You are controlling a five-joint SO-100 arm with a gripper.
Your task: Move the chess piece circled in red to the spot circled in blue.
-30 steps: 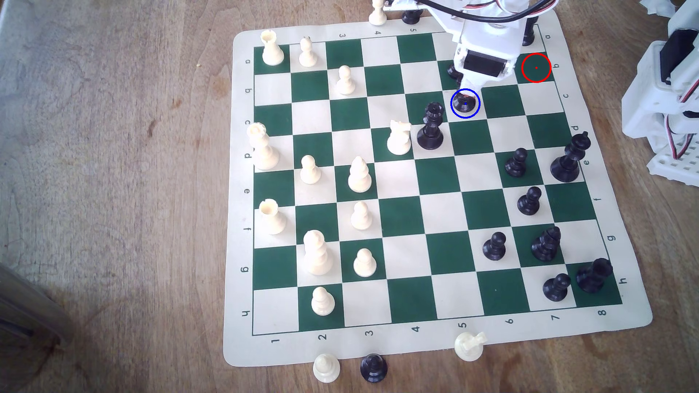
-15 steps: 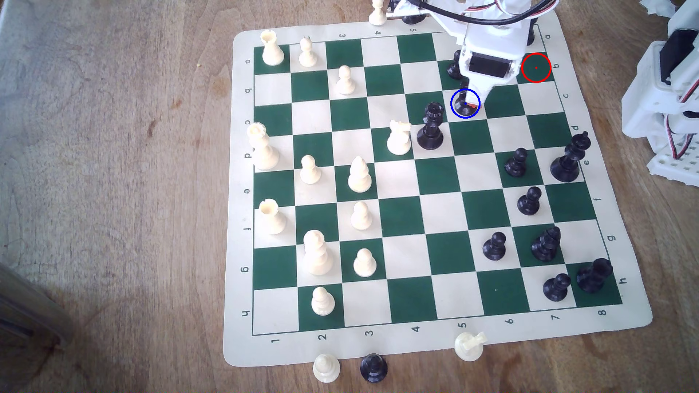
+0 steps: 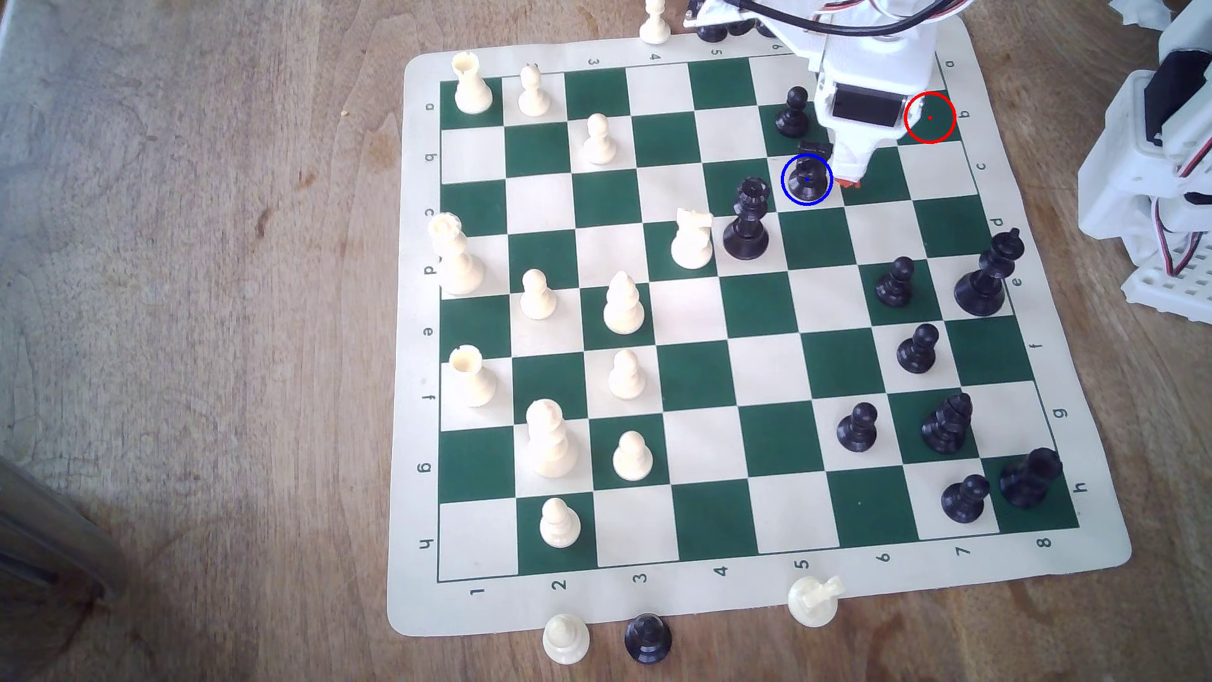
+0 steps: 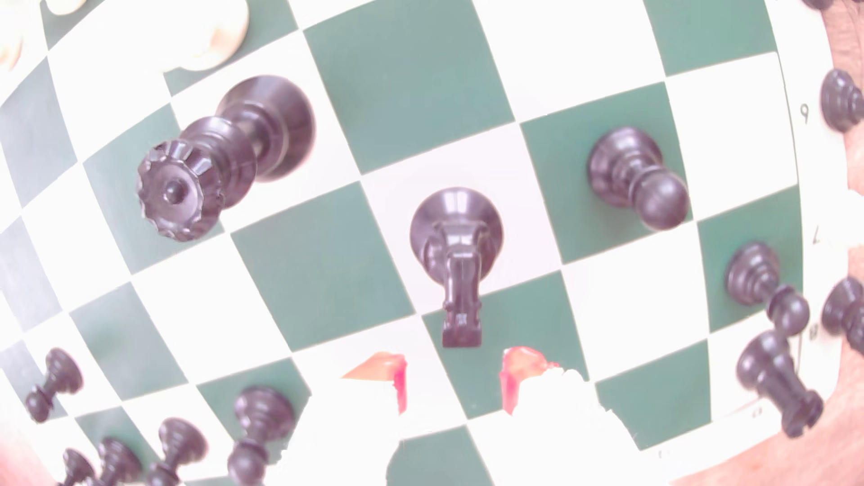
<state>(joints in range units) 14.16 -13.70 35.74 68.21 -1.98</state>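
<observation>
The black knight (image 3: 807, 177) stands upright on the cream square marked by the blue ring (image 3: 785, 189). In the wrist view the knight (image 4: 456, 252) stands free, its blocky head pointing toward my fingers. My gripper (image 3: 850, 176) hangs just to the exterior view's right of the knight, over the neighbouring green square. It is open, and its red-padded fingertips (image 4: 381, 369) are apart, with nothing between them. The gripper (image 4: 451, 378) does not touch the piece. The red ring (image 3: 942, 131) marks a bare green square, with my arm overlapping its edge.
A black queen (image 3: 747, 220) and a cream knight (image 3: 692, 239) stand close to the exterior view's left of the ringed square. A black pawn (image 3: 792, 111) stands just behind it. Several more black pieces line the board's right side. White robot hardware (image 3: 1154, 164) stands off the mat's right edge.
My gripper has let go of the knight and drawn back toward the exterior view's right. The knight's head now shows uncovered, and the piece stays inside the blue ring.
</observation>
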